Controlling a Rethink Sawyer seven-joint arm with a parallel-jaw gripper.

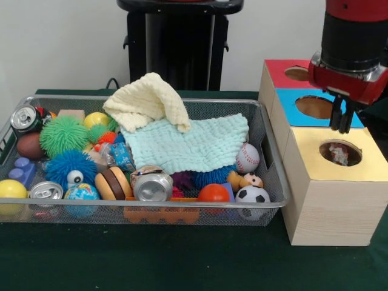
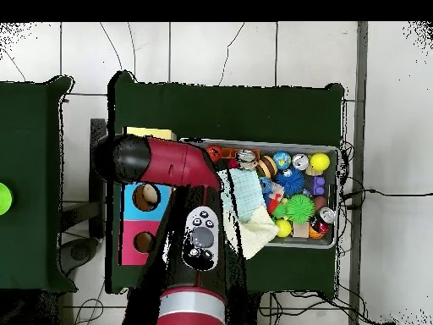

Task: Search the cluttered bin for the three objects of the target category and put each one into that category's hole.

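A wire bin [image 1: 271, 159] holds several toys. Among them are a crushed can [image 1: 153, 185], a baseball [image 1: 247, 157], a soccer ball [image 1: 252, 195], a green fuzzy ball [image 1: 63, 134] and a toy burger [image 1: 113, 183]. To the right stands a wooden box with a red hole [image 1: 296, 73], a blue hole [image 1: 314, 107] and a yellow hole [image 1: 339, 153]. A small object lies inside the yellow hole. My gripper [image 1: 341, 124] hangs over the blue-yellow border, shut and holding nothing. In the overhead view the arm [image 2: 173, 165] covers it.
A pale yellow cloth [image 1: 148, 100] and a mint cloth [image 1: 188, 144] drape over the bin's middle and hide what is underneath. Two more cans [image 1: 46, 191] [image 1: 24, 117] lie at the bin's left. A black stand [image 1: 179, 45] rises behind the bin.
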